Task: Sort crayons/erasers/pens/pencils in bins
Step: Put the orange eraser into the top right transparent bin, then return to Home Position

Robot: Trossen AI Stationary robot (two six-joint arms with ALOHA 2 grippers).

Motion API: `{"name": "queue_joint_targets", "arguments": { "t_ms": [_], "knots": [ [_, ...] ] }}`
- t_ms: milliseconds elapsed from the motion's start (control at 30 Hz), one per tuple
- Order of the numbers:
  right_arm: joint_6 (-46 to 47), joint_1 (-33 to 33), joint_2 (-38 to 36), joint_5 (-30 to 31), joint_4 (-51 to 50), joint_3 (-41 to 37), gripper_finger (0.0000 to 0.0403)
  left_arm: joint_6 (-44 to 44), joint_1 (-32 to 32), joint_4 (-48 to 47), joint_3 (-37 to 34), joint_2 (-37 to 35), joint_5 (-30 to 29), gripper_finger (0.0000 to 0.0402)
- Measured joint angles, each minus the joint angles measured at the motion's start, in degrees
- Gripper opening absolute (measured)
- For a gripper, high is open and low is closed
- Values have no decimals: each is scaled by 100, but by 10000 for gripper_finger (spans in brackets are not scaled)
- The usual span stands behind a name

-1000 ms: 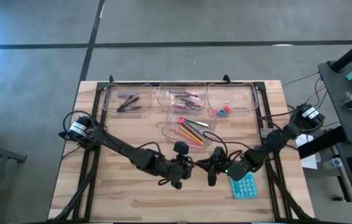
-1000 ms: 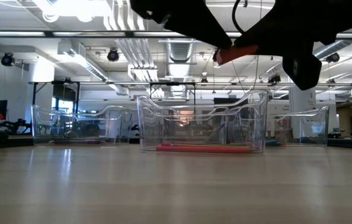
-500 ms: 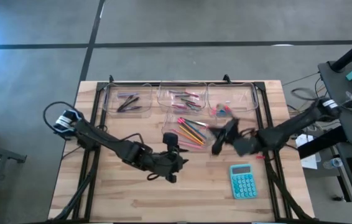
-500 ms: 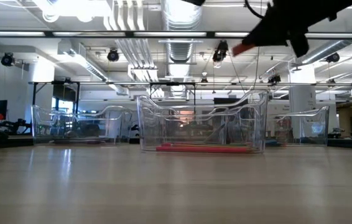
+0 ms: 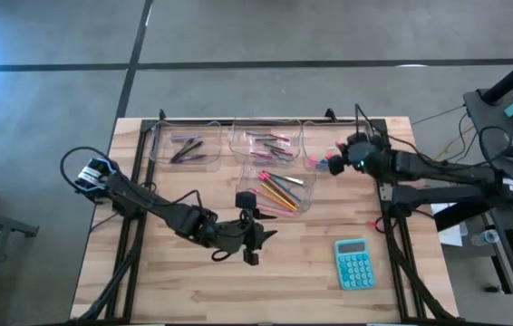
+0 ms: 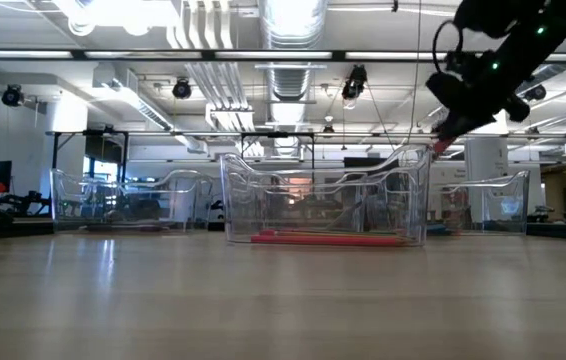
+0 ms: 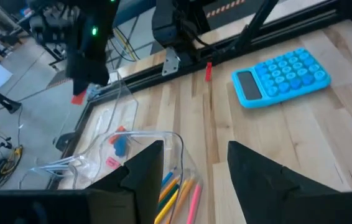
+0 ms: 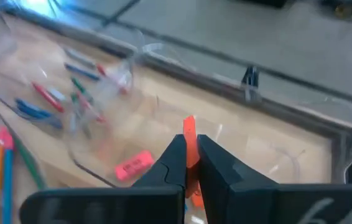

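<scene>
The high view looks straight down on the whole table (image 5: 166, 281) from far above. The low view sits at table height, very near the wood, and faces level toward the bins (image 6: 325, 205) and the room behind. Each wrist view looks forward from close above the table. The calculator (image 5: 354, 263) appears in both the high and left wrist views.

- The right gripper (image 5: 336, 163) has been carried from above the calculator (image 5: 354, 263) to over the rightmost of the bins (image 5: 365, 145).
- A small orange-red eraser (image 8: 189, 142) has been brought along, pinched between its fingers (image 8: 171, 163).
- The calculator, earlier partly covered by that gripper, is now well apart from it.
- The left gripper (image 5: 255, 237) has been shifted only slightly.
</scene>
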Motion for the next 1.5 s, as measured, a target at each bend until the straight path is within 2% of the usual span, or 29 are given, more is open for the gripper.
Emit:
{"name": "queue_joint_targets", "arguments": {
  "t_ms": [100, 233, 533, 767, 867, 1000, 1167, 1367, 1500],
  "knots": [
    [-206, -547, 123, -400, 5, -95, 24, 101, 0, 40, 0, -34, 2, 164],
    [-479, -896, 321, -652, 8, -155, 70, 98, -32, 64, -2, -120, 51, 164],
    [-636, -913, 551, -796, 221, -160, 196, 85, -122, 58, -24, -337, 111, 164],
    [-636, -911, 383, -819, 220, -160, 242, -68, -238, 144, -222, -594, 131, 164],
    [-805, -818, 227, -932, 255, -160, 250, -84, -288, 373, -533, -832, 141, 164],
    [-1280, -444, -113, -1530, 590, -160, 247, -229, -334, 677, -1059, -1342, 145, 164],
    [-1635, 246, -532, -2018, 1234, -162, 231, -361, -334, 1804, -2037, -2141, 235, 164],
    [-1942, 1214, -782, -2176, 1839, -164, 212, -365, -306, 3395, -3331, -2835, 365, 164],
    [-2197, 1861, -808, -2177, 2187, -173, 202, -657, -109, 3773, -3844, -3098, 367, 164]
  ]
}}
